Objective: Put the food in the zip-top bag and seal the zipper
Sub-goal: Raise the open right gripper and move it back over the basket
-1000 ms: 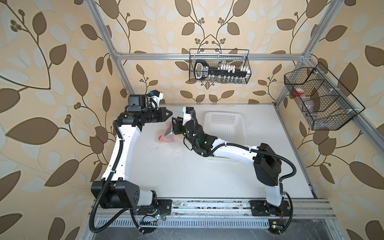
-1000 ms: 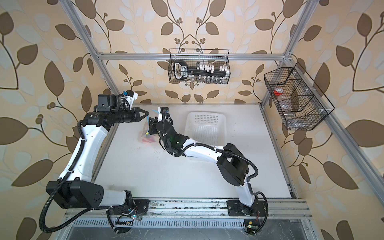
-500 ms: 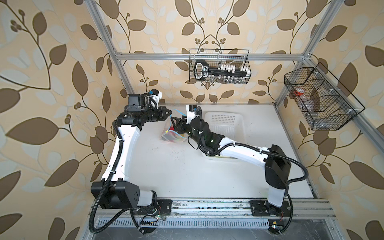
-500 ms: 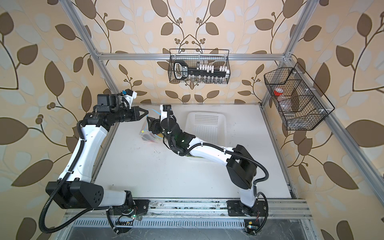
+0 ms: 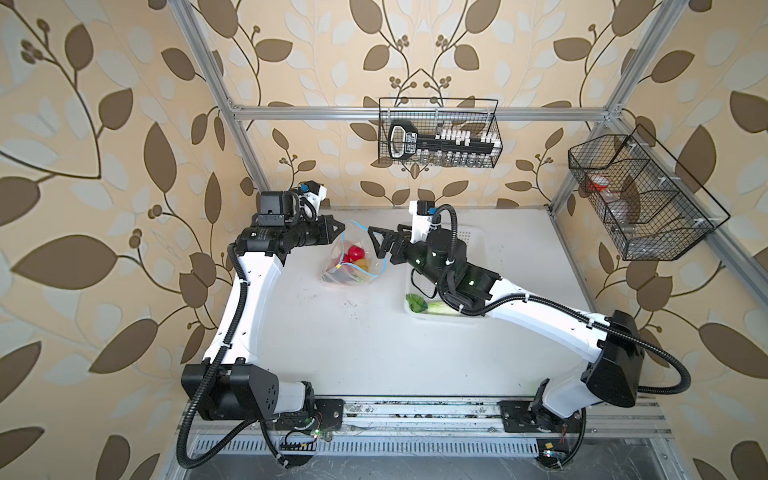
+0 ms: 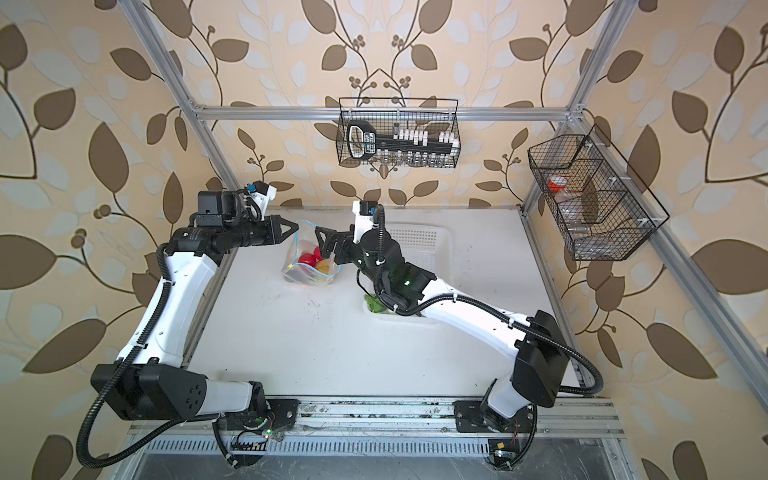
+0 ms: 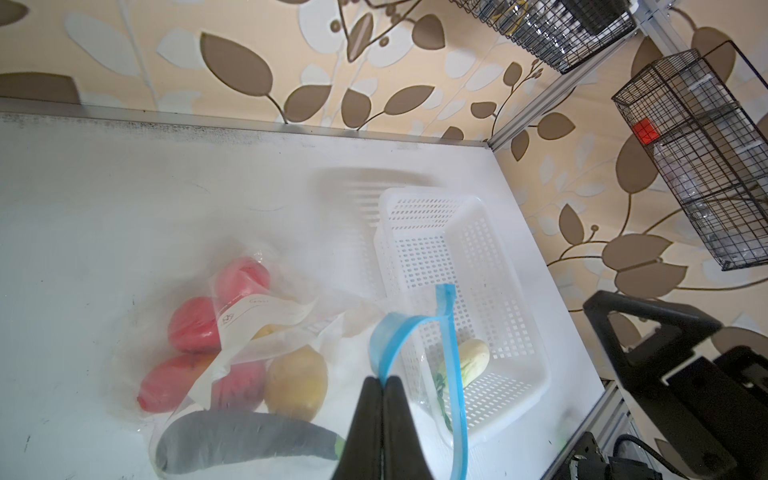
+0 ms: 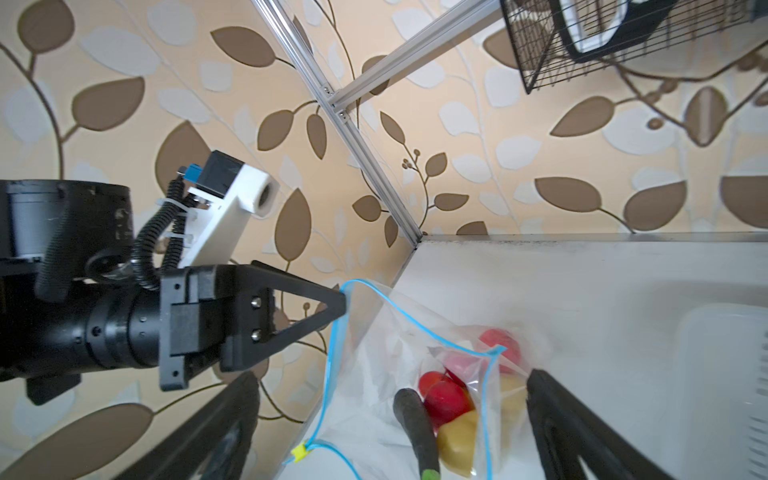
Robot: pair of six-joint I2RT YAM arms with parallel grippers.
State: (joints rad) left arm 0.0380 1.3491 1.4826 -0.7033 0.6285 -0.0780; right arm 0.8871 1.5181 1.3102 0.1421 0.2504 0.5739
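Right gripper (image 5: 379,246) backed off from zip-top bag (image 5: 351,266) since a second ago, jaws now spread wide, empty. Left gripper (image 5: 340,227) still pinching zipper (image 7: 388,340), holding mouth up. Bag on table (image 5: 374,340) between both grippers, apples (image 5: 354,252) and eggplant (image 7: 249,440) inside. Cabbage (image 7: 471,361) still in white basket (image 5: 478,241).

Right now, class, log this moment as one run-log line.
left gripper: shut on zipper | right gripper: open, empty | zip-top bag: mouth open, holds apples, potato, eggplant | cabbage: in basket

Leaf-print wallpaper (image 5: 104,166) covers the walls. An aluminium frame (image 5: 316,111) carries a back basket (image 5: 438,137) and a side basket (image 5: 648,199) above a white table (image 5: 374,357).
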